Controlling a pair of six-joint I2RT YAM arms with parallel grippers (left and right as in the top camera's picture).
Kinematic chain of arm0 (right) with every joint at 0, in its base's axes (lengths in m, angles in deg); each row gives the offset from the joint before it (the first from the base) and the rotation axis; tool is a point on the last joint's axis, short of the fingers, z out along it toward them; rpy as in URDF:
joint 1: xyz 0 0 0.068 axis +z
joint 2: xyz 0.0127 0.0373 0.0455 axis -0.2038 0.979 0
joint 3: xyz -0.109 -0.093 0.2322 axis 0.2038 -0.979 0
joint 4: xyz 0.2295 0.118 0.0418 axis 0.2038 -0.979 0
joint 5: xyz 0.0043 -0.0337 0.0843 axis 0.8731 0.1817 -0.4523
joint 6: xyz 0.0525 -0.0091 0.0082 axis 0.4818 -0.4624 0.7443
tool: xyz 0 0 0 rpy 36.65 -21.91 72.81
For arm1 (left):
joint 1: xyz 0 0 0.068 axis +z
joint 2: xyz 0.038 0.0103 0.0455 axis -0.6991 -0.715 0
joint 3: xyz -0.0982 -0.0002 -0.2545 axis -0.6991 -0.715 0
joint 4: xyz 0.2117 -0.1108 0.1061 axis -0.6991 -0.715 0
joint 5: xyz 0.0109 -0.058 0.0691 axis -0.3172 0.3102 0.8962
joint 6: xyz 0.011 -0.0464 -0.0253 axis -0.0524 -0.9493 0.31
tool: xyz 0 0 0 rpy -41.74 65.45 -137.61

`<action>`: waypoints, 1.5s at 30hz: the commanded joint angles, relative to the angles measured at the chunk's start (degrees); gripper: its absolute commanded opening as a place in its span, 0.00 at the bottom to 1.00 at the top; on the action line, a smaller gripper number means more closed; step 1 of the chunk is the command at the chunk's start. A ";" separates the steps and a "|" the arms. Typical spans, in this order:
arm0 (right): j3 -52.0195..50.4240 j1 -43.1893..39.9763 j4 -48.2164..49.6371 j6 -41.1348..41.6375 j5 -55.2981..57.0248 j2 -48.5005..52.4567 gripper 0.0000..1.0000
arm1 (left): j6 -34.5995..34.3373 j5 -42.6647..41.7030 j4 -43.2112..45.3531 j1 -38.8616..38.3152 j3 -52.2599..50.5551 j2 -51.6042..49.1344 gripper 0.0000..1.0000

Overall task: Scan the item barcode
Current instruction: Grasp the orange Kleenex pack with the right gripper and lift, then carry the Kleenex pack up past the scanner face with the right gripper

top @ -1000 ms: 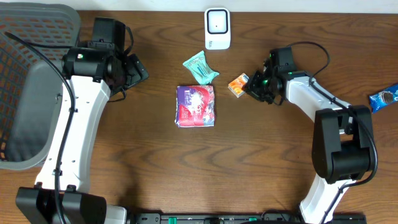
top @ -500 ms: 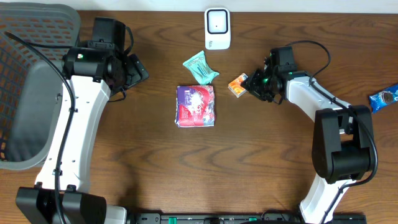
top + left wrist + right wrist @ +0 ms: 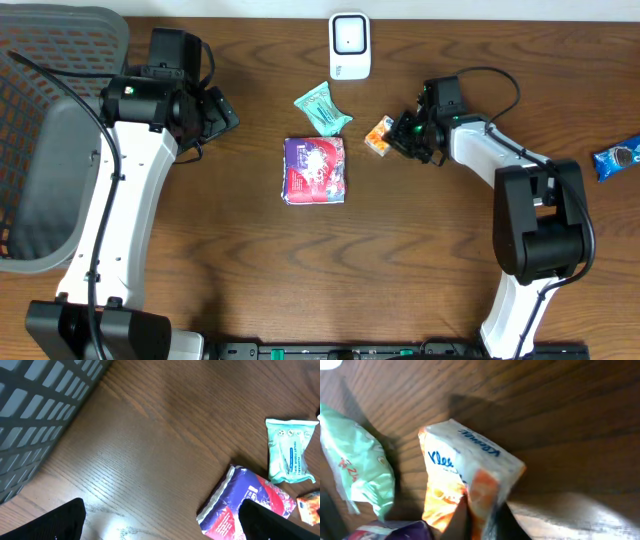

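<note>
My right tool [image 3: 402, 134] is pinched shut on one end of the tissue pack [image 3: 378, 137]. The pack is just right of the wipes [image 3: 322, 108] and near the scanner [image 3: 349, 45]. A purple pack [image 3: 315, 169] lies on the desk [image 3: 420, 250] below the wipes. My left tool [image 3: 222, 112] stands wide, holding nothing, near the basket [image 3: 40, 60].

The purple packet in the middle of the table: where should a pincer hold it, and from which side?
Probably the purple packet across its two long edges, straight down from above: it lies flat with bare table on both sides, while the green pack sits close to its far end.
</note>
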 commanded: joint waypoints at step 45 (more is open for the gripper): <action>12.92 2.36 -5.81 -19.85 0.63 -6.38 0.01 | -0.50 0.72 -0.33 0.17 0.20 0.04 0.98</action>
